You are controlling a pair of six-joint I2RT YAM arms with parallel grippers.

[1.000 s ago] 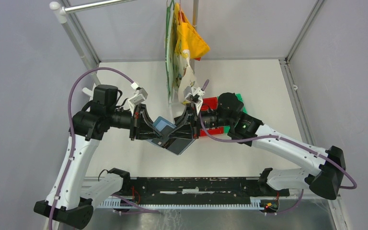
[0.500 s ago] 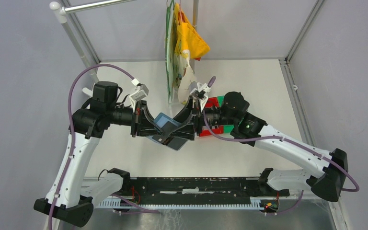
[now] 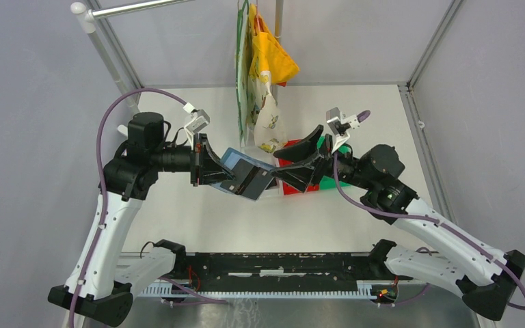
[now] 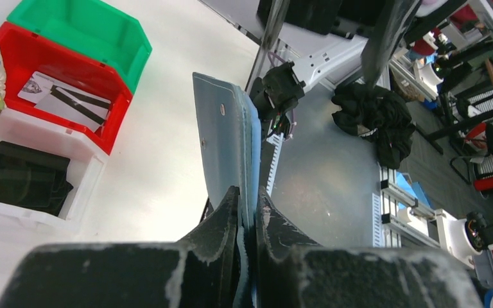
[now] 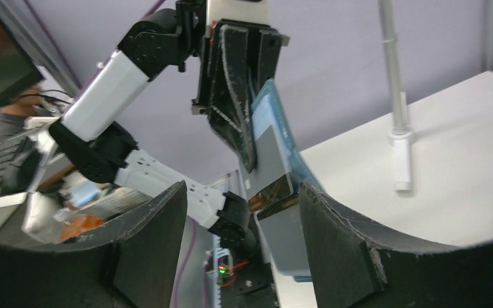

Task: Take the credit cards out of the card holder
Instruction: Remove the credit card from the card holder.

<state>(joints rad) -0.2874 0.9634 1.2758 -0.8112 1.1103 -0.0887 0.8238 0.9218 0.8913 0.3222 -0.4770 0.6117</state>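
My left gripper is shut on the teal-blue card holder and holds it in the air above the table's middle. The holder's dark grey inside shows from above. The left wrist view shows the card holder edge-on, pinched between the left gripper fingers. My right gripper stands open just right of the holder, apart from it and holding nothing. In the right wrist view the right gripper frames the card holder, with its grey inside showing.
A red bin with flat cards inside, a green bin and a white bin with dark items stand behind the grippers. Yellow and green bags hang from above. A black rail runs along the near edge.
My right gripper has opened and drawn back to the right, away from the card holder, with nothing in it. The left gripper keeps its grip and has shifted the holder slightly up.
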